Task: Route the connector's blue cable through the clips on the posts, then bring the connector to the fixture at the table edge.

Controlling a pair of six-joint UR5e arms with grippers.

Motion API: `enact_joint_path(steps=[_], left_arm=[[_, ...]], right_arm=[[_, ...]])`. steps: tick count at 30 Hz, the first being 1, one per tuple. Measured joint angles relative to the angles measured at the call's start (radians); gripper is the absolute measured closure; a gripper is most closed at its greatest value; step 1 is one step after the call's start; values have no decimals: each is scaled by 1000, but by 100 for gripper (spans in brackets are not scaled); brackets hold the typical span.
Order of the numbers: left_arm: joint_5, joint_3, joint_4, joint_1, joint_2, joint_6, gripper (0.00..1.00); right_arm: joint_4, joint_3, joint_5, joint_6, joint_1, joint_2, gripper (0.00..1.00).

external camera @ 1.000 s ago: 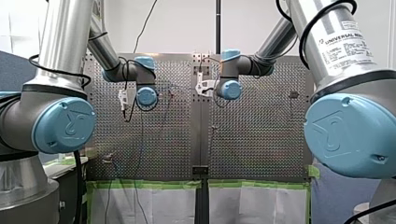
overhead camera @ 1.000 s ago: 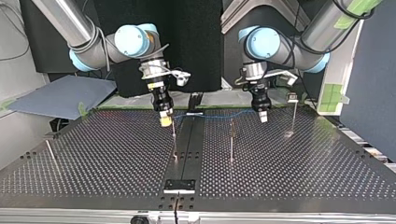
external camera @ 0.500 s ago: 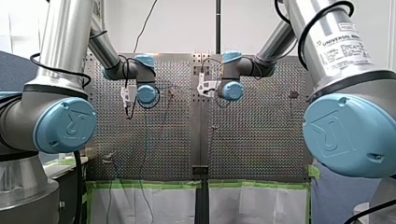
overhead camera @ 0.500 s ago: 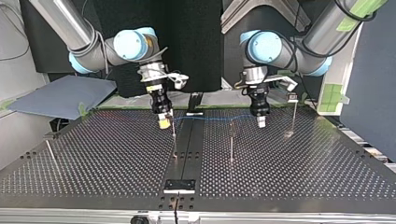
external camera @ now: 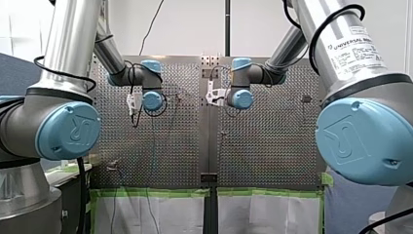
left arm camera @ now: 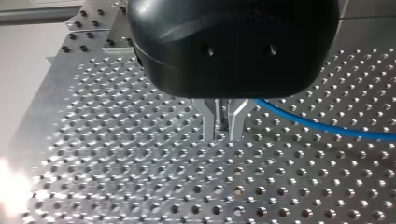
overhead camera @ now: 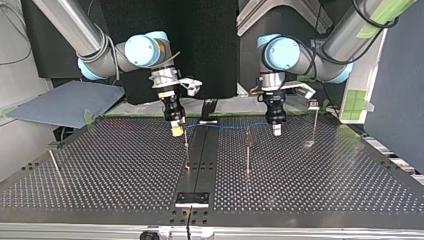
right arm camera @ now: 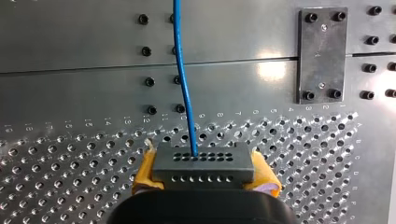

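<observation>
In the top view my right gripper (overhead camera: 176,131), with yellow pads, hangs just above the table at the left of the middle strip. The right wrist view shows it shut on the grey connector (right arm camera: 203,165), with the blue cable (right arm camera: 184,70) leaving the connector's face. The cable (overhead camera: 225,126) runs level across to my left gripper (overhead camera: 276,131) at the right. In the left wrist view its metal fingers (left arm camera: 210,123) stand almost together just above the plate, and the cable (left arm camera: 327,128) comes out from between them to one side.
Thin posts stand on the perforated table: one (overhead camera: 186,145) beside my right gripper, one (overhead camera: 247,150) under the cable, one (overhead camera: 314,122) at the far right, one (overhead camera: 54,162) at the far left. A black fixture plate (overhead camera: 192,198) sits at the near edge.
My left gripper has shifted a little toward the top view's left, closer to the middle post. My right gripper has hardly moved. Both grips are unchanged.
</observation>
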State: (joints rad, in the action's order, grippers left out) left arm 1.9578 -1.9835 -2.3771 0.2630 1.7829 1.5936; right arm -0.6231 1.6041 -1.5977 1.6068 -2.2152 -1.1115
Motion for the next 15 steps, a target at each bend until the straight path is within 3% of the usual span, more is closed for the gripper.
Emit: enact_joint_path(steps=[6, 15], left_arm=[[-10, 19, 16, -3, 36, 7, 82], [-27, 44, 9, -9, 42, 9, 82]], right_arm=[[-3, 0, 3, 2, 4, 4, 100], [-10, 0, 4, 4, 11, 17, 100]])
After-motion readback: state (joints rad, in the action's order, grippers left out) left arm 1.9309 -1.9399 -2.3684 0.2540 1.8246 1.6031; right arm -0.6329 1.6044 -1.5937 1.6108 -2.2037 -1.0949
